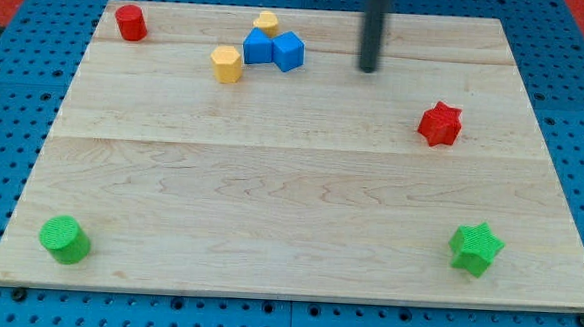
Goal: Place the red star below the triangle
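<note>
The red star (440, 123) lies on the wooden board (290, 203) at the view's right, in the upper half. Two blue blocks touch each other near the top centre: the left one (258, 48) looks like the triangle and the right one (289, 51) is a cube. My tip (368, 69) is on the board to the right of the blue cube. It is up and to the left of the red star and touches no block.
A yellow hexagon (227, 64) sits just left of the blue blocks. A smaller yellow block (267, 23) sits just above them. A red cylinder (131, 22) is at the top left, a green cylinder (65, 239) at the bottom left and a green star (476, 248) at the bottom right.
</note>
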